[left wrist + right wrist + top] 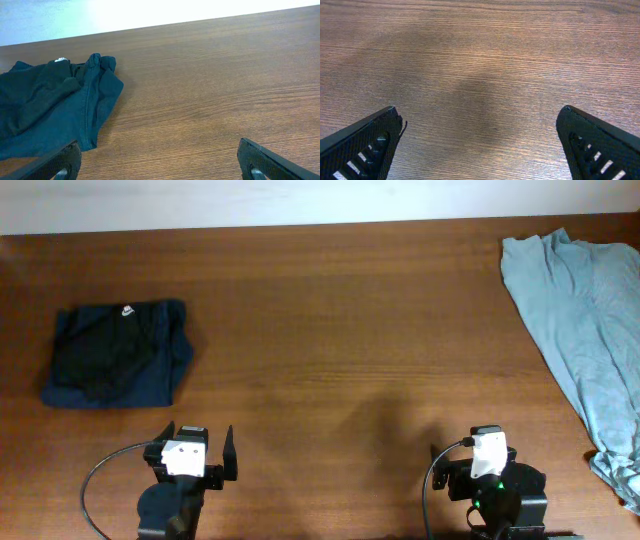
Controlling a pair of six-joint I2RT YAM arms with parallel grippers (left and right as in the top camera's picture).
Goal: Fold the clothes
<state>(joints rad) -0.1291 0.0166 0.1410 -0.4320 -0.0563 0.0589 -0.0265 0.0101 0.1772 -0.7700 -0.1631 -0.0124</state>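
T-shirt (115, 355), dark with a white logo (127, 309), sat folded at the far left of the counter (330, 330), probably finished and parked there. Pale blue garment (585, 320) lay loose at right, likely next. Left claw (160, 160) and right claw (480, 145) gaped wide near the edge, holding and touching nothing.

Overhead looks down at a slant; the low left wrist view shares the T-shirt (115, 355).
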